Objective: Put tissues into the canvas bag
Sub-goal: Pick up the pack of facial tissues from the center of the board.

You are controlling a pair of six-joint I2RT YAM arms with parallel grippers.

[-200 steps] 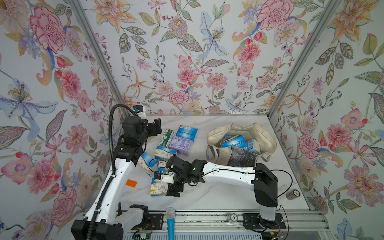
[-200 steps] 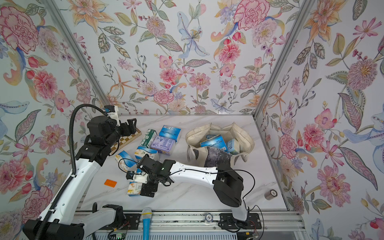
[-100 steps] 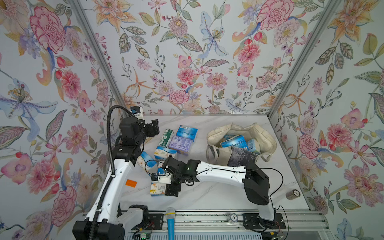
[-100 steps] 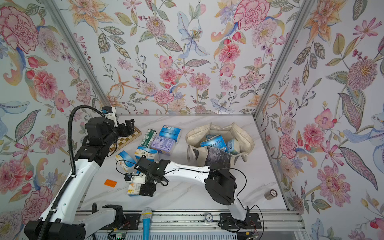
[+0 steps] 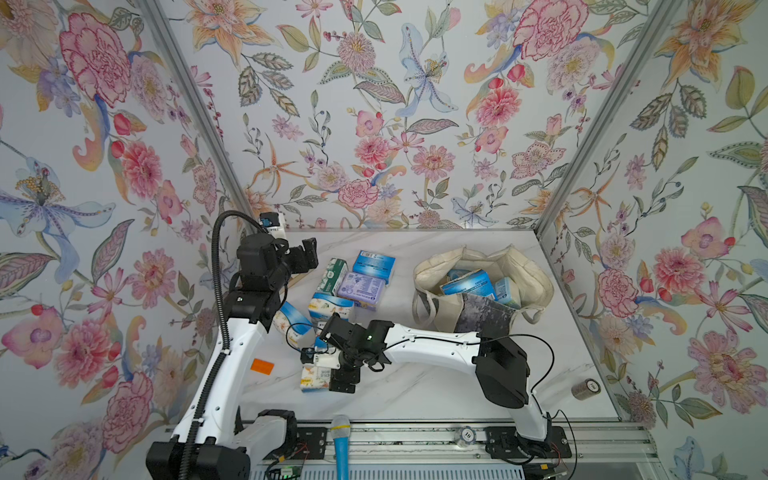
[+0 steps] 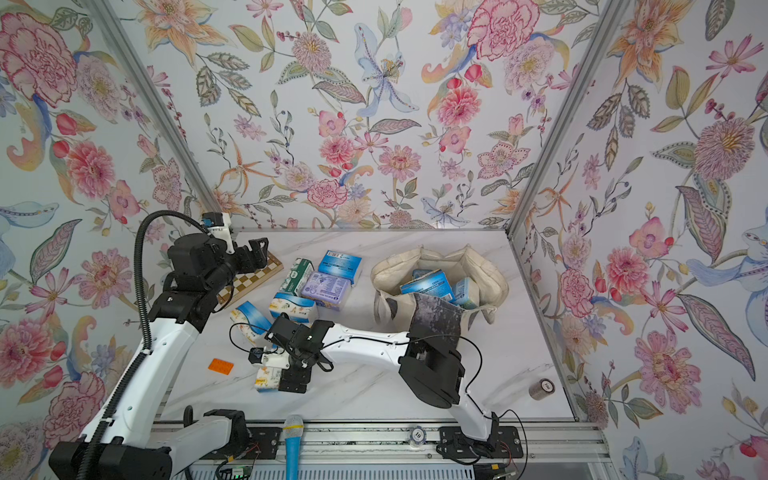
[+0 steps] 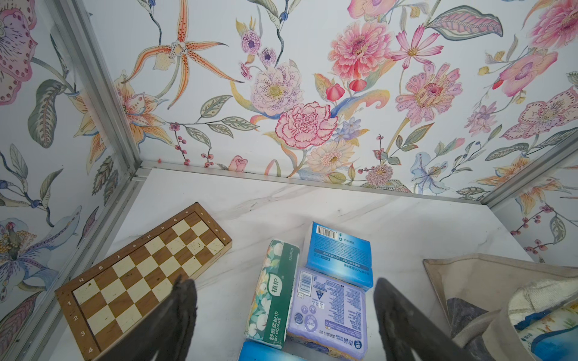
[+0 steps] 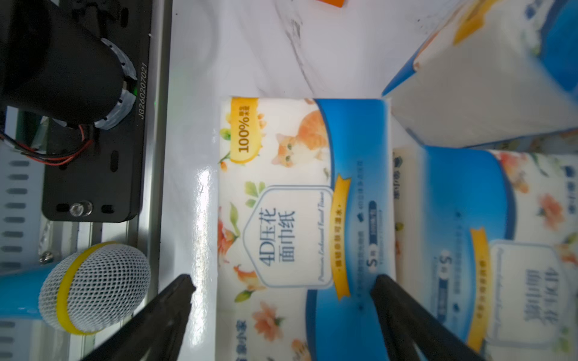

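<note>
Green-white plastic-wrapped tissue pack (image 7: 272,290), lavender tissue pack (image 7: 327,309) and blue tissue pack (image 7: 339,253) lying touching, brown wooden chessboard (image 7: 144,275) lying near them.

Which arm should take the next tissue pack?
Right. The right end effector, open, brackets the cat-printed pack; the left end effector, also open, hovers raised near the chessboard.

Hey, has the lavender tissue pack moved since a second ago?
No. The lavender pack lies where it did, beside the green pack, with the same gap to the bag.
</note>
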